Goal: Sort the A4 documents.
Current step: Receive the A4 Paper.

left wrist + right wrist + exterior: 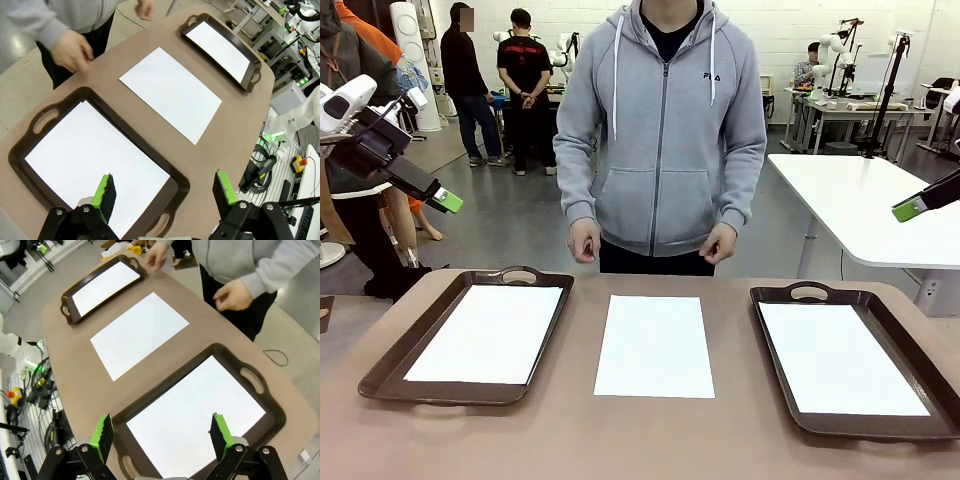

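Done: one sheet [488, 333] in left tray [390, 368], one sheet [840, 358] in right tray [777, 410].
Left to do: middle sheet [655, 345], bare on table [620, 440], bottom center.
Left gripper [165, 192]: wide, holding nothing.
Right gripper [162, 436]: wide, holding nothing.

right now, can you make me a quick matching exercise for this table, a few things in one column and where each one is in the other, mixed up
Things:
1. middle sheet
2. left tray
3. right tray
4. person's hands

Places:
A. on the robot's right side of the table, holding a white sheet
B. flat on the bare tabletop between the trays
C. at the far edge of the table, holding nothing
D. on the robot's left side of the table, holding a white sheet

Pairs: 1-B, 2-D, 3-A, 4-C
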{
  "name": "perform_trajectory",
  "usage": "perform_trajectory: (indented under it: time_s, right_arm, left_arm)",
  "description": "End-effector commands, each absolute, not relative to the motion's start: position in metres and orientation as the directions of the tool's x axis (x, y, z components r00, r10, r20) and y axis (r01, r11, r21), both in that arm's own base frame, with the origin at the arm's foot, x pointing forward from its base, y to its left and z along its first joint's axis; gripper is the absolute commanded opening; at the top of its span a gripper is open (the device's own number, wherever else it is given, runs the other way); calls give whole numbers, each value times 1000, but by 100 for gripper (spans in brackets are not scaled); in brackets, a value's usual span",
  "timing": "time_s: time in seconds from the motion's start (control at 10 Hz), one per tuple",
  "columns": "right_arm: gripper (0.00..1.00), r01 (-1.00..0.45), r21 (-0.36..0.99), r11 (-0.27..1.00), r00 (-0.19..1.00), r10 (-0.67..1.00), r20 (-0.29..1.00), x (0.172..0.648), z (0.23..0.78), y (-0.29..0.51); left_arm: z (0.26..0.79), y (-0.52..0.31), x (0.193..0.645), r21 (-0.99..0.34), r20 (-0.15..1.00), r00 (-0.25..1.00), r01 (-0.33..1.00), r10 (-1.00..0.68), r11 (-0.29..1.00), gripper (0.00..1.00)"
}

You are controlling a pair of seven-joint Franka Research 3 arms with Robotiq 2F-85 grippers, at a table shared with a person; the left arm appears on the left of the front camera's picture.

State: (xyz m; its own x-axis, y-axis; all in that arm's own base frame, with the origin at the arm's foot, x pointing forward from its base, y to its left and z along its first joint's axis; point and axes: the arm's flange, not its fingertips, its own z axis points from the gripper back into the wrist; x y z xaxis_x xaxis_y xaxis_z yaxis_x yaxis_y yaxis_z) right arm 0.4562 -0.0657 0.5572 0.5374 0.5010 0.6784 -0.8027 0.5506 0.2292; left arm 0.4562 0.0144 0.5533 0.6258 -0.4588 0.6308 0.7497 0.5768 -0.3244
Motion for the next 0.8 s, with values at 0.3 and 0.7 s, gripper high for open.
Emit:
perform_trajectory:
  time_s: [0.3,0.7]
  right_arm:
    - [100,-803,214,556,529,499,687,456,556,-65]
    - [100,-803,214,556,529,499,687,456,556,-65]
  left_arm:
    - [554,15,455,-318,635,619,755,-463,573,100]
    - [554,15,455,-318,635,619,755,-463,573,100]
